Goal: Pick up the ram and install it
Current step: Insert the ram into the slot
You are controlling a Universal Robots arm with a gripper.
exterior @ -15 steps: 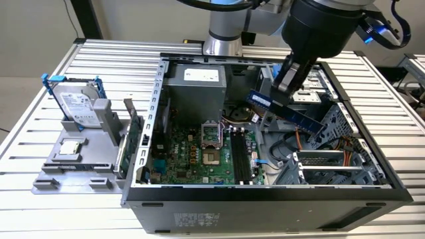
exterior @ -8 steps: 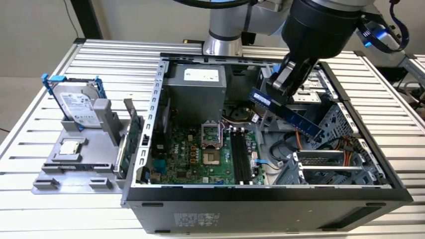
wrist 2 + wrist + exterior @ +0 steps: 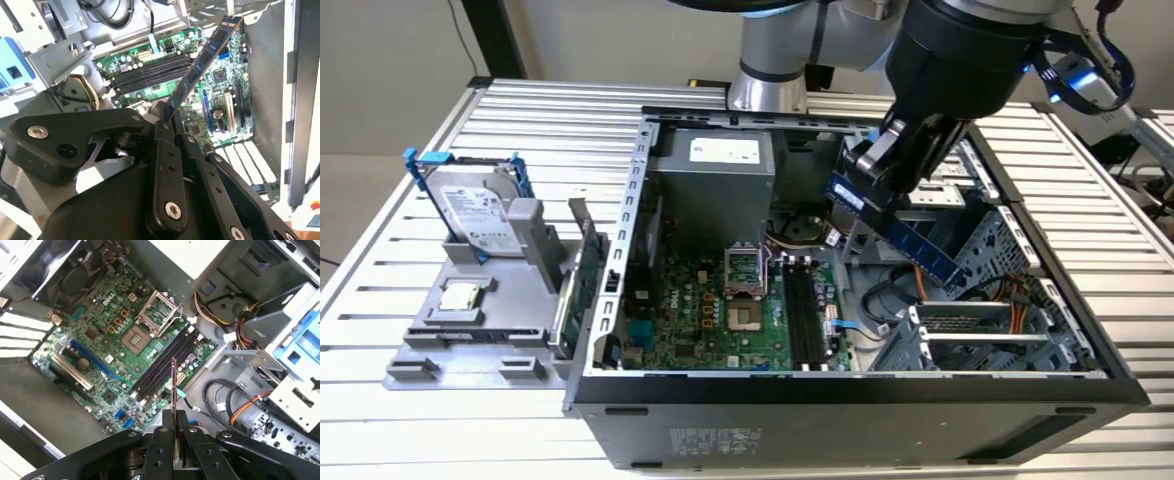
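Observation:
The ram [image 3: 923, 252] is a long dark blue stick, and my gripper [image 3: 873, 180] is shut on it. It hangs tilted above the open computer case [image 3: 640, 240], over the side at the exterior view's right. The black memory slots [image 3: 803, 322] lie on the green motherboard below, apart from the stick. In the second wrist view the ram [image 3: 202, 60] runs out from the gripper [image 3: 167, 119] across the slots [image 3: 150, 75]. In the first wrist view the ram [image 3: 174, 390] shows edge-on above the slots [image 3: 165, 365], held by the gripper [image 3: 175, 424].
A grey holder [image 3: 420, 350] at the exterior view's left carries a hard drive [image 3: 474, 210], a small silver processor chip [image 3: 460, 295] and a green expansion card [image 3: 587, 280]. Inside the case are the open processor socket [image 3: 744, 270], cables [image 3: 921, 292] and a metal drive cage [image 3: 987, 330].

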